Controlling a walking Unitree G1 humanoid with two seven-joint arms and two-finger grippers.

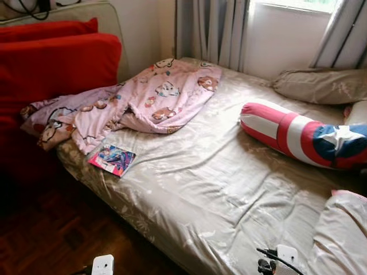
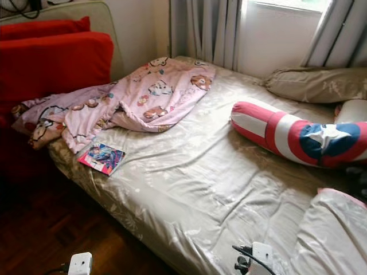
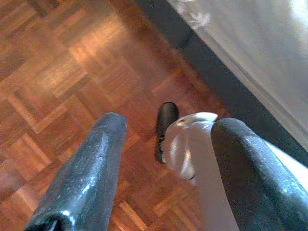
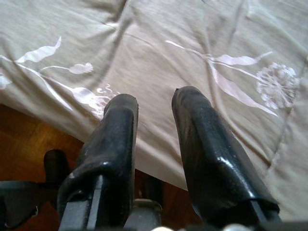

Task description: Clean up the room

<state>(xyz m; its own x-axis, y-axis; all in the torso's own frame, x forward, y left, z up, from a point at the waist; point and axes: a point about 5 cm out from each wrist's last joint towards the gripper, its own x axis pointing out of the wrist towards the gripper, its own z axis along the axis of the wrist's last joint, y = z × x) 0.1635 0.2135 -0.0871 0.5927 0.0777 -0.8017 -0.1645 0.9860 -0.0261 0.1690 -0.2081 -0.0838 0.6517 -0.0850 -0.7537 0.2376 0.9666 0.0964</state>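
Over at ten o'clock on the bed [image 1: 218, 189], blanket [image 1: 132, 103] and book [image 1: 112, 158] look untouched, both claws (left claw [image 3: 166, 166], right claw [image 4: 154, 115]) parted, empty.

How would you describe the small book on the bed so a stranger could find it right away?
Start at the bed with its beige sheet and go to its near left corner. Just below the crumpled pink cartoon blanket lies a thin book, flat on the sheet; its bright pink-and-blue cover sets it apart.

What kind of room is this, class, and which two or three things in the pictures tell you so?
Most likely a bedroom. A bed with a beige floral sheet takes up most of the view, a crumpled pink cartoon blanket lies across it, and pillows sit at its far end below a curtained window.
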